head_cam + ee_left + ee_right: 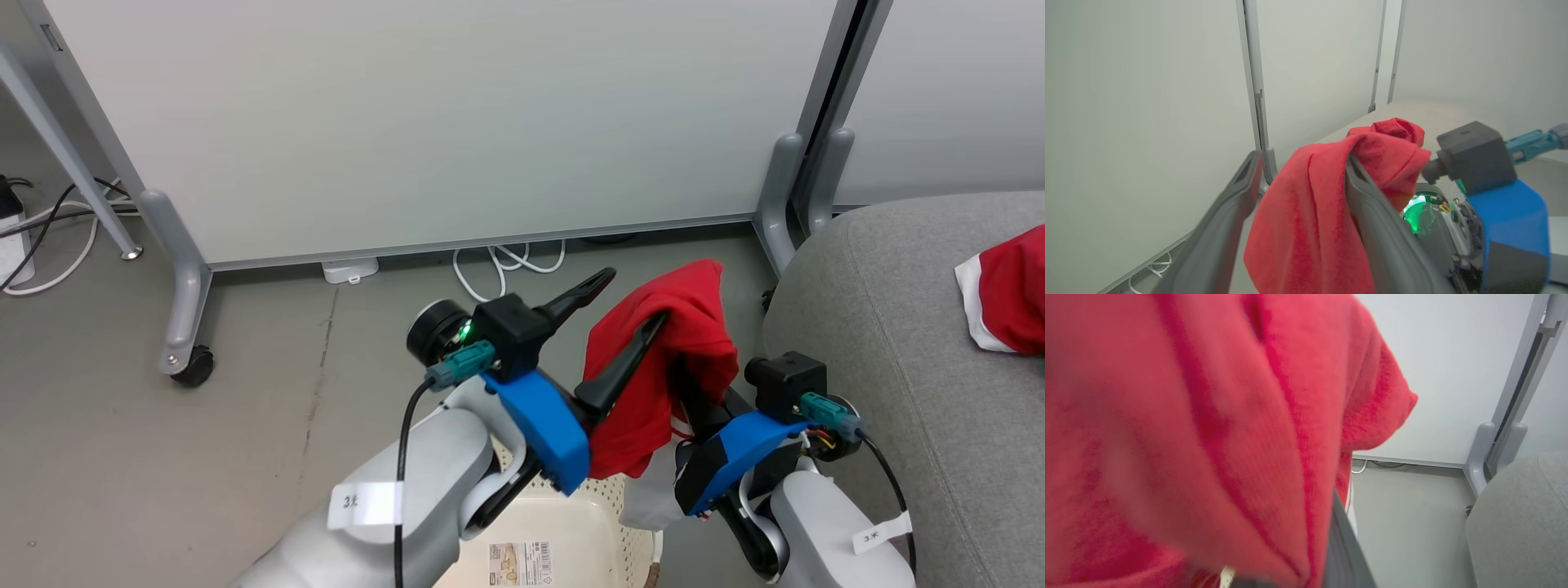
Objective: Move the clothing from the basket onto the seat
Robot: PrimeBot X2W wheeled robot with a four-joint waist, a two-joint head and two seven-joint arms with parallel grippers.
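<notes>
My left gripper (635,298) gapes, the garment (678,327) draped over one finger; my right gripper (690,384) clenches it above the basket (563,523). Grey floor (286,367), white partitions (449,122); a second garment (1008,294) lies on the seat (890,327).

Grey seat (898,343) with a red garment (1008,294) on top (far right); basket (604,498) on floor (286,392).

Bright, even, diffuse indoor light; only faint soft shadows on the floor (269,351) under the panel (457,122). Head view sharp. Left wrist view: near fingers (1224,220) soft, green LED glow (1414,208). Right wrist view: cloth (1208,437) against lens, badly blurred; seat (1519,522) behind fairly sharp.
</notes>
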